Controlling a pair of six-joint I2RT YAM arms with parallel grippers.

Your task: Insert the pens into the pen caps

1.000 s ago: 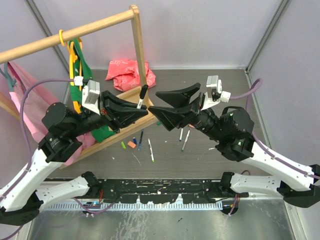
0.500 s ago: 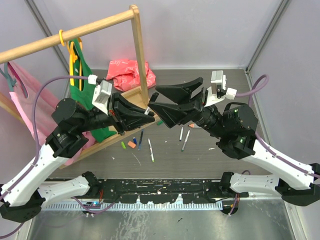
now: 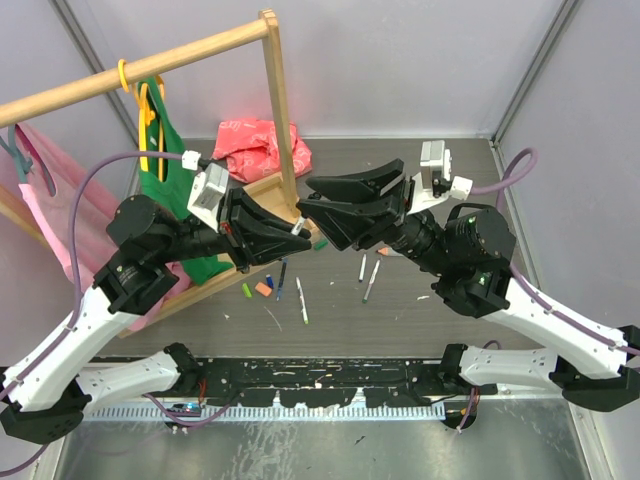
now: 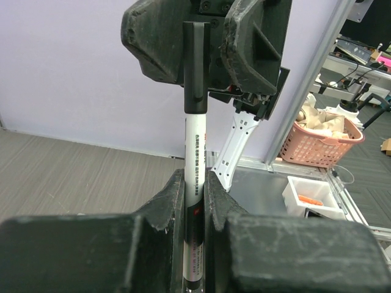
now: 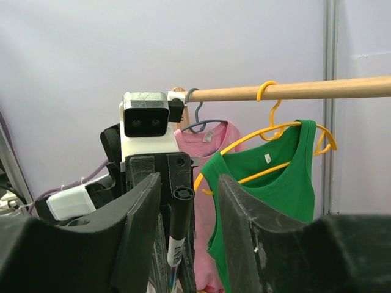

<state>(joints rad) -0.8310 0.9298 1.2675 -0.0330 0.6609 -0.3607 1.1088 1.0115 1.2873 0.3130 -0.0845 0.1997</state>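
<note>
I have the left gripper (image 4: pixel 194 183) clamped on a white pen (image 4: pixel 195 140), held above the table (image 3: pixel 450 170) beside the wooden rack (image 3: pixel 278 100). Its black cap (image 4: pixel 195 67) stands between the right gripper's (image 5: pixel 186 180) parted fingers, with gaps on both sides. The barrel print is too small to read. A pink basket (image 4: pixel 327 137) off the table holds pale items.

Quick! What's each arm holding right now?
Left end effector: closed on the pen.
Right end effector: open, fingers either side of the pen's black cap.
</note>
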